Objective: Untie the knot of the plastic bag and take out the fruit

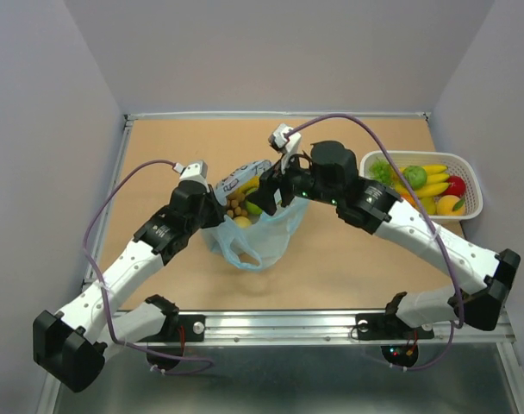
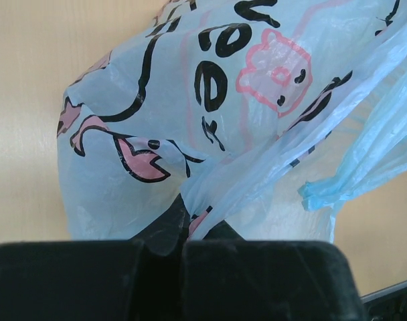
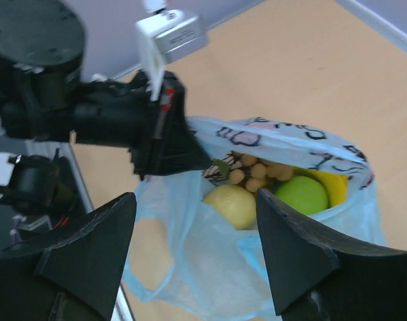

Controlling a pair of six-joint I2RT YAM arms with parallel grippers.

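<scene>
left gripper (image 2: 165, 247) pinched on plastic bag (image 2: 156, 194) (prints (image 2: 274, 63) only) | right gripper (image 3: 193, 200) gaping, empty | right wrist: fruit (image 3: 302, 194) inside bag

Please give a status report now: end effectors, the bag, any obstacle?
Left end effector shut on the plastic bag. Right end effector open, over the bag mouth. Fruit inside, mouth open. Nothing covers the fruit.

tan table (image 1: 348, 259) carries 2 things: plastic bag (image 1: 262, 243) mid-table, white basket (image 1: 474, 191) at right.
</scene>
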